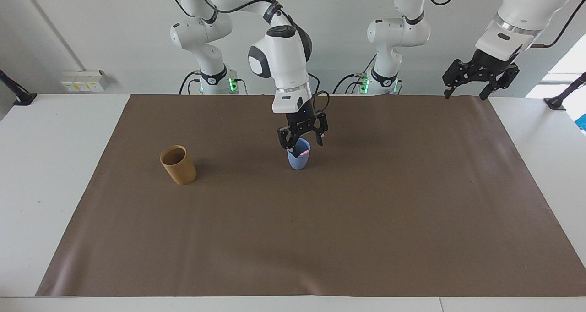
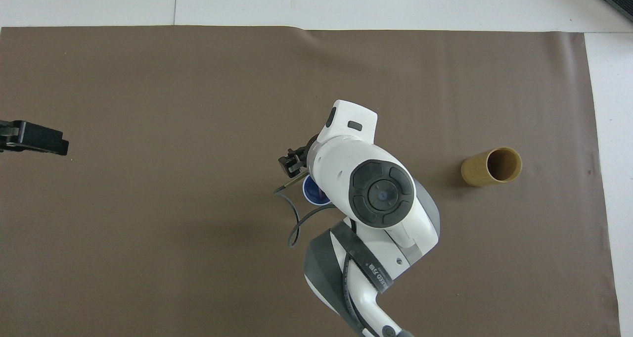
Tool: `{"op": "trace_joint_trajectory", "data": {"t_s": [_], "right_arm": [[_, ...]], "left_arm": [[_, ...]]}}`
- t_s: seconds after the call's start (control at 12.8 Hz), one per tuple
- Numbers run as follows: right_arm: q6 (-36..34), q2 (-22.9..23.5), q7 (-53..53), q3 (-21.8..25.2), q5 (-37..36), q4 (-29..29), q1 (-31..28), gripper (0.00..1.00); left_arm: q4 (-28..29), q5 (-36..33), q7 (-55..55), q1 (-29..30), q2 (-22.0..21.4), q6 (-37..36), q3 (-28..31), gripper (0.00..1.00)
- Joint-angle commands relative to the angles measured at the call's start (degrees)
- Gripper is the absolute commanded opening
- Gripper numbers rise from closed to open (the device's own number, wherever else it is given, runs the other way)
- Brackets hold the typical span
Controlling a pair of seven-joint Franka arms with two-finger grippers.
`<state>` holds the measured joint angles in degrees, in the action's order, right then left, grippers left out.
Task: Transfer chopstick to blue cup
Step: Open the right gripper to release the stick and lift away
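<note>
The blue cup [image 1: 298, 161] stands upright near the middle of the brown mat; only a sliver of it shows under the right arm in the overhead view [image 2: 310, 192]. The pale-pink chopstick [image 1: 302, 152] rests inside the cup, its end leaning on the rim. My right gripper [image 1: 301, 143] is just over the cup's mouth, open, with its fingers spread to either side of the rim and holding nothing. My left gripper [image 1: 478, 80] is open and empty, and waits raised over the mat's edge at the left arm's end [image 2: 34, 138].
A tan-brown cylindrical cup [image 1: 178, 165] stands on the mat [image 1: 366, 220] toward the right arm's end, level with the blue cup; it also shows in the overhead view [image 2: 492, 167]. A cable loops from the right wrist beside the blue cup.
</note>
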<state>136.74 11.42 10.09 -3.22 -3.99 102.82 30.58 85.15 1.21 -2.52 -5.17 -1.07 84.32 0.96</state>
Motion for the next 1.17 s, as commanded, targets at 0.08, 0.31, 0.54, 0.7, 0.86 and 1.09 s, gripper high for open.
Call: {"op": "trace_joint_trajectory", "data": {"t_s": [0.08, 0.31, 0.54, 0.7, 0.86, 1.09], "right_arm": [[-11.9, -1.4, 5.0, -0.1, -0.8, -8.1, -4.6, 1.0], [-23.7, -1.7, 8.1, 0.0, -0.6, -16.0, -8.8, 1.0], [-35.2, -2.0, 8.2, -0.2, 0.2, -21.9, -15.4, 1.0], [-38.6, -4.4, 9.8, -0.1, 0.3, -22.4, -17.0, 1.0], [-40.8, -6.7, 14.1, 0.0, 2.1, -22.4, -18.6, 1.0], [-44.4, -9.5, 14.1, 0.0, 5.0, -22.4, -23.3, 1.0]], "left_arm": [[0.1, -0.5, -0.5, 0.9, -0.6, -0.9, -0.6, 1.0], [0.3, -0.5, -0.6, 0.9, -0.7, -0.9, -0.6, 1.0], [0.3, -0.5, -0.6, 0.9, -0.7, -0.9, -0.6, 1.0], [0.3, -0.5, -0.6, 0.9, -0.6, -0.9, -0.6, 1.0], [0.5, -0.5, -0.3, 0.9, -0.7, -0.7, -0.6, 1.0], [0.5, -0.5, -0.5, 0.9, -0.7, -0.7, -0.6, 1.0]]}}
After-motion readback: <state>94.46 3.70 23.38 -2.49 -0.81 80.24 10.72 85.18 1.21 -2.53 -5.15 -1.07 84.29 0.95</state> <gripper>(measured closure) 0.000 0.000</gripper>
